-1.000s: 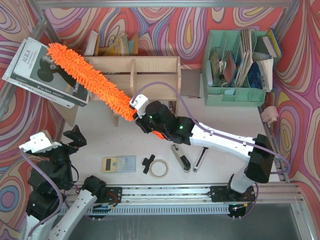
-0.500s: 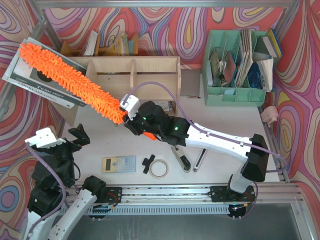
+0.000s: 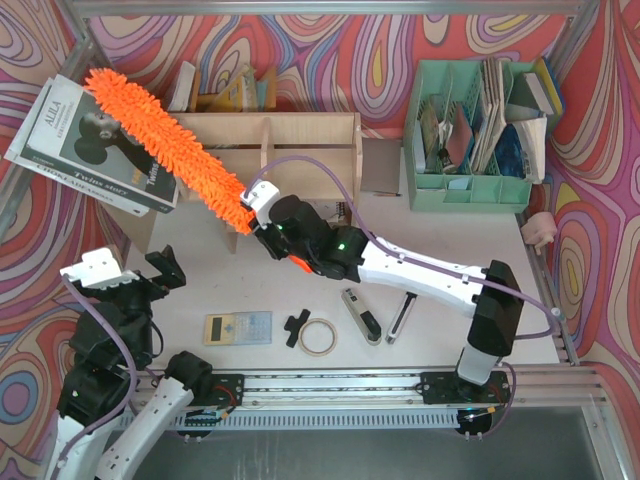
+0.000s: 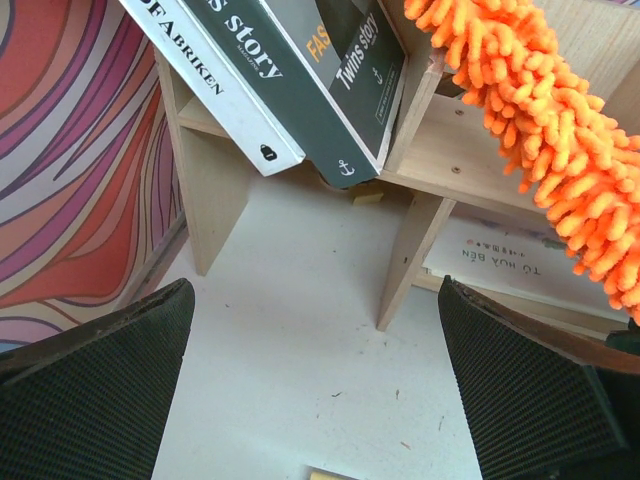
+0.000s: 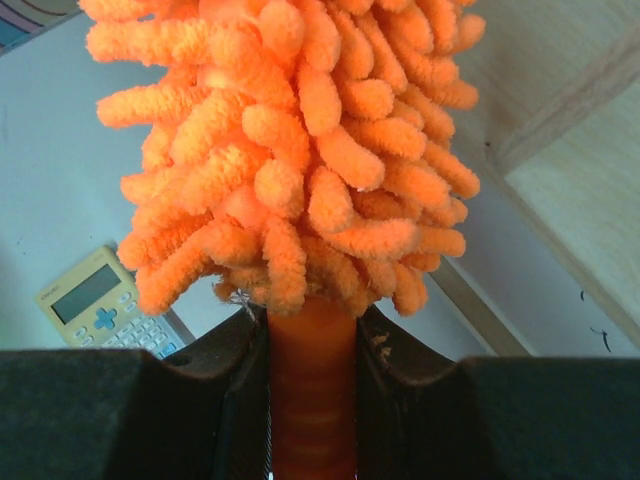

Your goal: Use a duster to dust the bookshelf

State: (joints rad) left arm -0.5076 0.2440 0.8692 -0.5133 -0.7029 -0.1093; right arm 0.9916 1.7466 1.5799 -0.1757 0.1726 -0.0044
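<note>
The jaws of the right arm (image 3: 400, 262) are closed firmly on the short smooth handle (image 5: 310, 400) of the duster (image 3: 165, 150), and the fluffy part begins just beyond the fingertips. From these jaws the long axis of the duster runs diagonally, away from the robot and toward its left. It crosses the left end of the bookshelf (image 3: 300, 130), and its far tip is over the dark books (image 3: 85, 150) that lie tilted on that end. In the left wrist view the orange strands (image 4: 540, 130) hang close over the left compartment and its upright divider, but I cannot tell if they really press on the wood. The middle compartment is partly covered by the duster, and the right compartment lies to the right of it, not covered. I judge therefore that the coming move depends on swinging or sliding this long axis to the right along the shelf. The left arm (image 3: 110, 320) stands high over the worktop (image 3: 440, 240) in front of the shelf's left leg. Its jaws are wide open with nothing between them, and it is apart from the duster. The right arm is thus the one to do the work.
</note>
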